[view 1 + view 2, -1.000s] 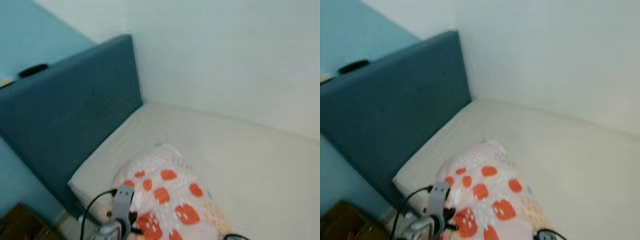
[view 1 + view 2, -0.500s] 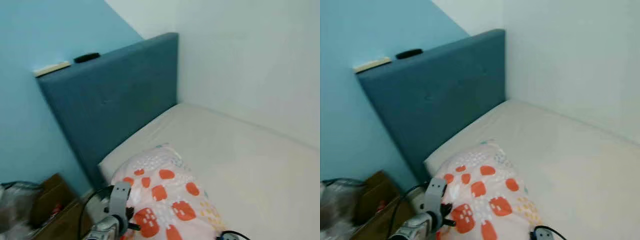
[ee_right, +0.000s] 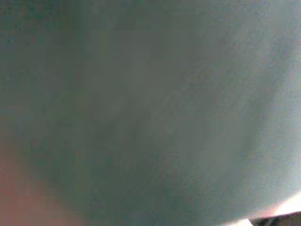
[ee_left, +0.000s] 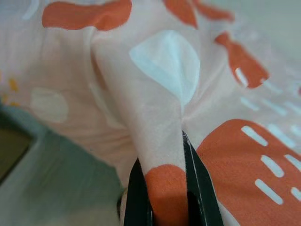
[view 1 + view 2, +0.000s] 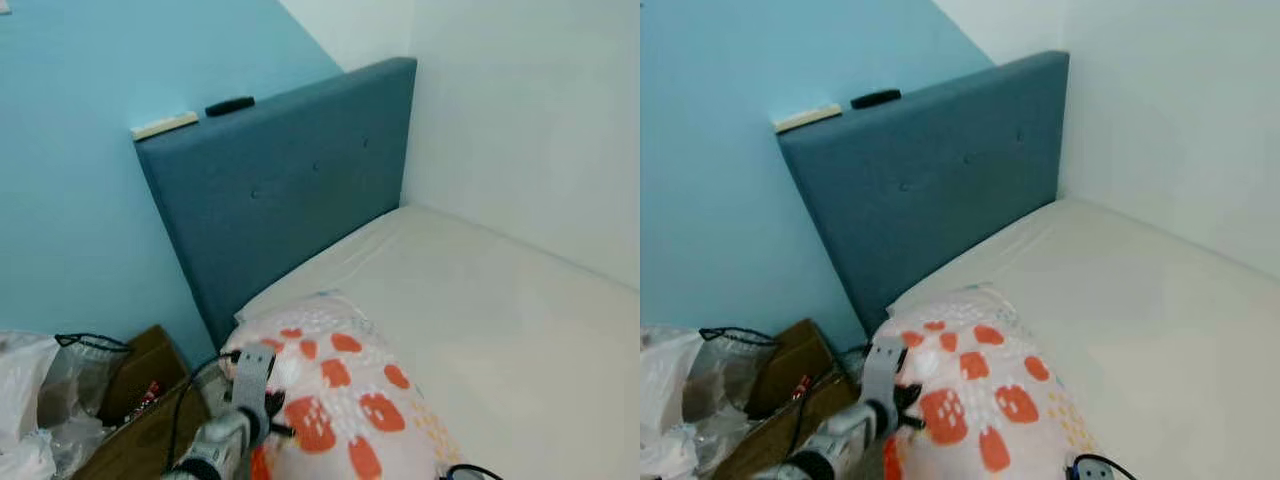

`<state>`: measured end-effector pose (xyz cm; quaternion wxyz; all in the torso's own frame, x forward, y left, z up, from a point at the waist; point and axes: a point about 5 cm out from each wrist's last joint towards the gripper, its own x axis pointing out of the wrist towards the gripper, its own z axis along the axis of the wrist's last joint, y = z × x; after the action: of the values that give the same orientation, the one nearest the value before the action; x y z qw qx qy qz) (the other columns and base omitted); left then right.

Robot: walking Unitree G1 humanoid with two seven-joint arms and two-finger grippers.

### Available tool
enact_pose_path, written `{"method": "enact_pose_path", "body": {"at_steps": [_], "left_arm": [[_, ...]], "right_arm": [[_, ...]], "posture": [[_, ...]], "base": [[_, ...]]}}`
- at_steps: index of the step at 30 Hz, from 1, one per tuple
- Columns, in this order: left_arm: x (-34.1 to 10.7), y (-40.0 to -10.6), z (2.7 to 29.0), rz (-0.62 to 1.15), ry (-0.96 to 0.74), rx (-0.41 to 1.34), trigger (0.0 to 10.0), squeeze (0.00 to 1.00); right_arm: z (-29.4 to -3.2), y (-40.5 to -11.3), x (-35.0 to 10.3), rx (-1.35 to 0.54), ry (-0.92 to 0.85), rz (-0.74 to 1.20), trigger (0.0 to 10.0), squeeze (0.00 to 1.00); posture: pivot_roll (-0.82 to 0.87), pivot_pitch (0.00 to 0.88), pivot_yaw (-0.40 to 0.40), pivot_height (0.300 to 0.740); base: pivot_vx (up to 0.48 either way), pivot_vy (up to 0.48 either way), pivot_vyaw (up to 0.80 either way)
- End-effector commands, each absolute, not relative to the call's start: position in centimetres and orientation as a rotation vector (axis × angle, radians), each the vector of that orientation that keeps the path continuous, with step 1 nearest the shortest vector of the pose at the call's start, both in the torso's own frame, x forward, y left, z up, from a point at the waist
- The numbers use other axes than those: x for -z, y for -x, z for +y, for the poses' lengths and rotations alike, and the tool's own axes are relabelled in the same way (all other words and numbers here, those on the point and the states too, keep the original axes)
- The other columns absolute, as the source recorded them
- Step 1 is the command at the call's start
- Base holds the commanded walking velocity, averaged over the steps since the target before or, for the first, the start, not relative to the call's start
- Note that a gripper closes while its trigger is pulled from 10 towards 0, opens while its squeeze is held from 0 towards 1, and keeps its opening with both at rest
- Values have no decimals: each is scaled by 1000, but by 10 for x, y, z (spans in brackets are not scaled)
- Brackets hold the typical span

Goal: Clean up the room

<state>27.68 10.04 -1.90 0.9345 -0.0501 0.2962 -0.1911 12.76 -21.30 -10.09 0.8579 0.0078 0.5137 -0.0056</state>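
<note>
Clamped on a fold of the pink quilt with orange and white patches (image 4: 162,117), the left gripper (image 4: 167,197) has its two black fingers (image 4: 138,197) pressed to either side of the cloth, which bulges up between them. From the head views the same left gripper (image 5: 272,415) sits at the quilt's near left edge, its silver arm (image 5: 215,445) and a black cable rising from the bottom of the frame. The right gripper cannot be judged open or closed: its wrist view is a grey-green blur with a pinkish tinge in one corner.

The white mattress (image 5: 480,300) takes up most of the scene, running along a white wall (image 5: 540,120) on the right. The light blue wall (image 5: 70,200) stands behind the bed's head. The dark blue padded headboard (image 5: 290,190) stands upright against it, with button tufts across its face. The bunched quilt (image 5: 350,400) lies at the head end of the mattress, near the headboard. Beside the bed on the left are crumpled clear plastic bags (image 5: 30,400) and a brown cardboard box (image 5: 135,375). On the headboard's top edge rest a flat cream-coloured strip (image 5: 165,125) and, just beside it, a small black oblong object (image 5: 230,104).
</note>
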Motion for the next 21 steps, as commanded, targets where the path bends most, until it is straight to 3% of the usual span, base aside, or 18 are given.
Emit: {"method": "enact_pose_path", "body": {"at_steps": [1, 4, 21], "left_arm": [[8, -287, 99, 542, 118, 394, 10000, 0], [5, -290, 97, 529, 120, 402, 10000, 0], [10, -283, 91, 540, 134, 428, 10000, 0]], "right_arm": [[-205, -125, 103, -10, -41, 1091, 10000, 0], [-204, -125, 103, -18, -40, 1092, 10000, 0], [-204, -123, 104, -25, -32, 1095, 10000, 0]], "posture": [[-151, 0, 50, 740], [-152, 0, 52, 740], [-152, 0, 50, 740]], "base": [[364, 0, 0], [373, 0, 0], [404, 0, 742]]}}
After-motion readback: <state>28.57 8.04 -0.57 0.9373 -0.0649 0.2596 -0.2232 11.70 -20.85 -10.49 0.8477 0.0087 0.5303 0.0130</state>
